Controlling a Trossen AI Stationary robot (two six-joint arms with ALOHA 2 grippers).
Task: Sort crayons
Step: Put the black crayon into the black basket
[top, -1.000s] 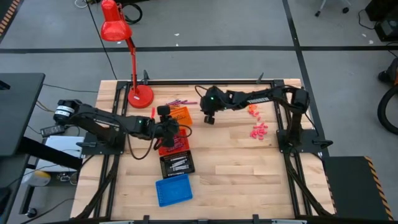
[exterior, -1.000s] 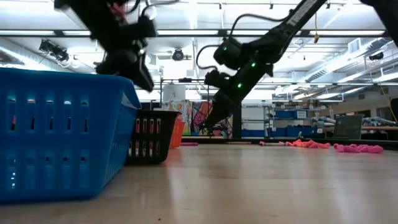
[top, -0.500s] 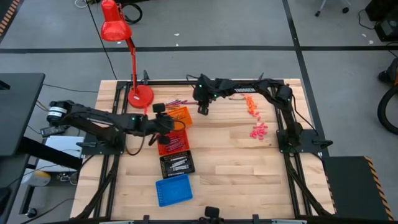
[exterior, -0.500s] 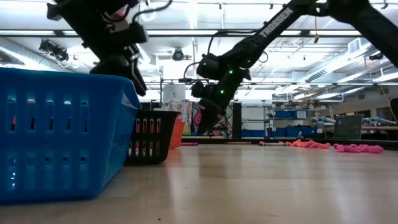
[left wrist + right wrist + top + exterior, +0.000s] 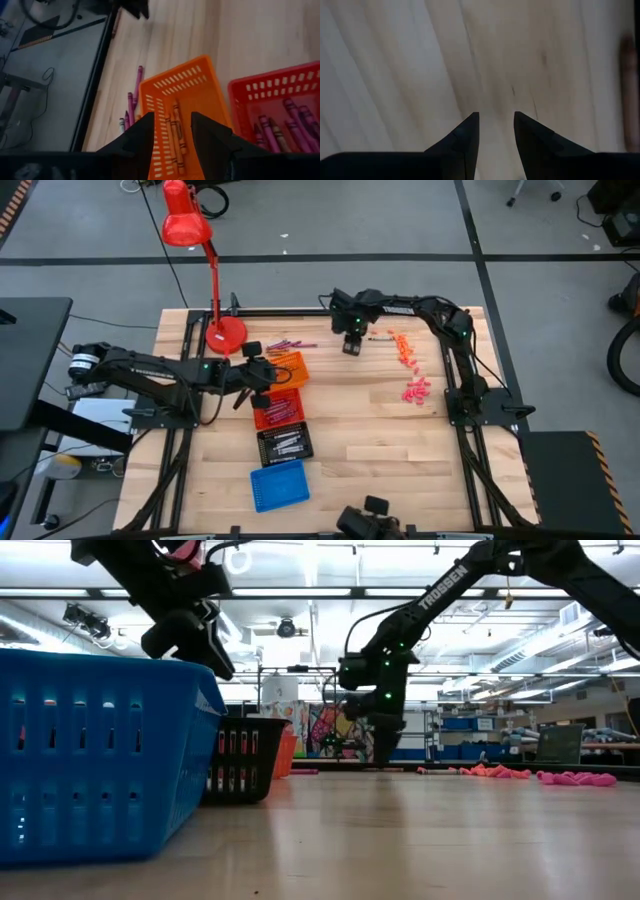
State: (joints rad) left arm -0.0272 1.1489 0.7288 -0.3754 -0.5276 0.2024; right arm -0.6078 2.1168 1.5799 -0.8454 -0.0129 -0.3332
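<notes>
Overall, the pale wooden tabletop (image 5: 380,430) carried four shallow perforated plastic trays in a loose line on its left half: an orange tray (image 5: 287,367), a red tray (image 5: 280,409), a black tray (image 5: 285,443) and a blue tray (image 5: 278,484). A red desk lamp (image 5: 190,230) stood on its round base at the far left corner.

Two dark arms reached in. The left arm stretched low from the left edge, its left gripper (image 5: 257,370) hovering over the orange tray; in the left wrist view its fingers (image 5: 140,137) stood parted with nothing between them. The right arm arched along the far edge, its right gripper (image 5: 352,340) pointing down at bare wood; the right wrist view showed its fingers (image 5: 467,132) apart and empty.

Crayons lay in several groups. Three orange crayons (image 5: 175,132) rested in the orange tray, and several maroon crayons (image 5: 292,120) in the red tray. About four purple-maroon crayons (image 5: 288,343) lay loose just beyond the orange tray. Other small loose pieces, orange and pink-red, formed two clusters on the right half; their number could not be told.
</notes>
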